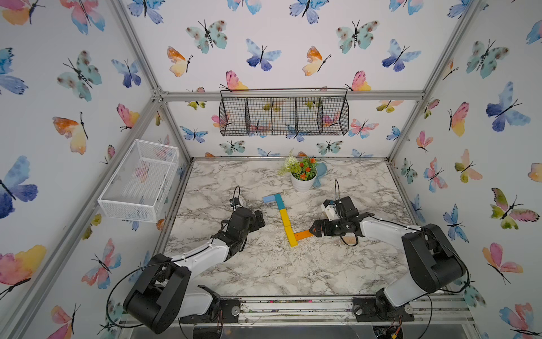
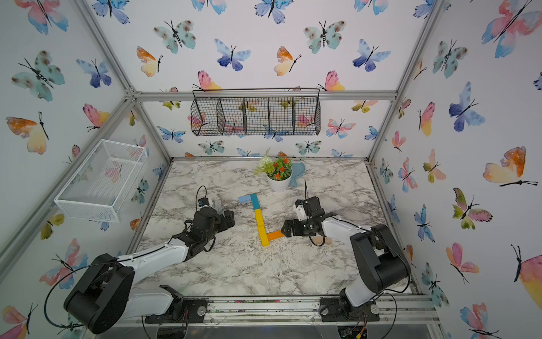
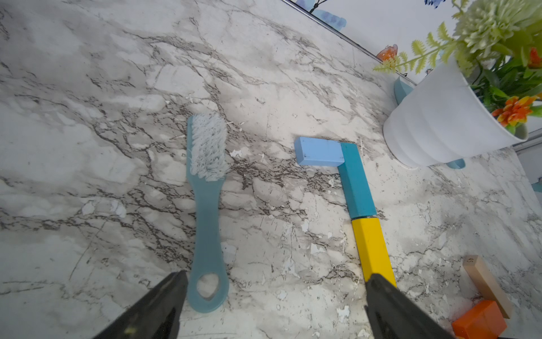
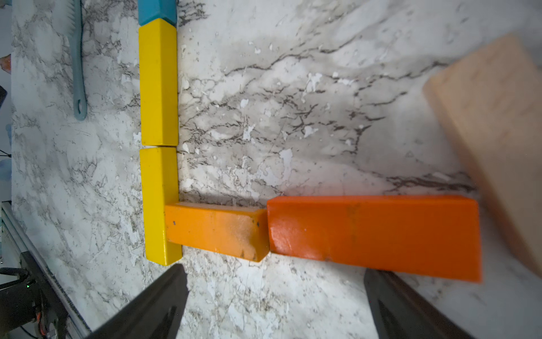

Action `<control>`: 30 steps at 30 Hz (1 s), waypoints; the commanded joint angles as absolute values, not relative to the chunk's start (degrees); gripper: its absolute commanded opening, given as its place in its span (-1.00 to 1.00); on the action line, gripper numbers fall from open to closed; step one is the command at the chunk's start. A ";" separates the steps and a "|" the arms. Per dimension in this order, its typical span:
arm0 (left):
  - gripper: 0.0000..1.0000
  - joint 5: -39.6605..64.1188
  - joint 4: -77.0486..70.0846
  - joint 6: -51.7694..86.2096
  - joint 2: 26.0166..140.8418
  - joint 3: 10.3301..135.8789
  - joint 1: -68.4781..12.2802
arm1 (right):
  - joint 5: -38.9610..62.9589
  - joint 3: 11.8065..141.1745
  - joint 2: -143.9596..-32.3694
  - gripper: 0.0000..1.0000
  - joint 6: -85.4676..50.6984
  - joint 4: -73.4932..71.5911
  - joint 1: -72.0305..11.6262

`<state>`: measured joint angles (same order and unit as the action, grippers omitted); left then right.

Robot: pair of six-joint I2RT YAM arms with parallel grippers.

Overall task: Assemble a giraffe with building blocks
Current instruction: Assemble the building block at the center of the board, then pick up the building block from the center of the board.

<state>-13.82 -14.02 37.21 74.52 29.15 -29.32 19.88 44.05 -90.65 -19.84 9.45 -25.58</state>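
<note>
The giraffe lies flat mid-table in both top views: light-blue head (image 1: pixel 268 199), teal neck bar (image 1: pixel 279 200), then two yellow bars (image 1: pixel 284 217) (image 1: pixel 290 235). A light-orange bar (image 4: pixel 215 230) butts the lower yellow bar (image 4: pixel 159 202) sideways. A darker orange bar (image 4: pixel 375 236) lies end to end with it. My right gripper (image 1: pixel 313 229) (image 4: pixel 275 293) is open just short of that bar, with bare table between its fingers. A plain-wood block (image 4: pixel 492 132) lies close by. My left gripper (image 1: pixel 259 218) (image 3: pixel 275 293) is open and empty, left of the neck.
A pale-teal brush (image 3: pixel 206 205) lies next to the left gripper's fingers. A white flower pot (image 1: pixel 303 182) stands behind the head, with a blue object (image 1: pixel 321 173) behind it. A white basket (image 1: pixel 140 179) and a black wire basket (image 1: pixel 284 114) hang on the walls.
</note>
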 commanded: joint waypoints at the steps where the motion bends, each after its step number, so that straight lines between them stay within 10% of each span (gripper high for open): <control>1: 0.97 -12.69 -15.39 35.80 73.25 29.81 -29.43 | 17.29 43.92 -91.20 1.00 -20.10 13.60 -25.42; 12: 0.97 -6.18 -14.85 27.63 73.91 34.52 -30.75 | -7.34 43.79 -76.11 1.00 -25.09 9.77 -21.76; 18: 0.89 -6.69 -3.16 21.07 84.31 50.14 -40.44 | -0.44 44.37 -81.30 1.00 -28.44 6.29 -7.95; 30: 0.67 0.64 21.97 -0.63 118.56 93.13 -49.41 | -1.92 31.76 -72.49 1.00 -33.13 -6.18 -6.68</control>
<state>-1.08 12.19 4.78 114.24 86.06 -49.60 -0.49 33.69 -75.26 -31.73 -1.39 -6.55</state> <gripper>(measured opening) 0.841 0.998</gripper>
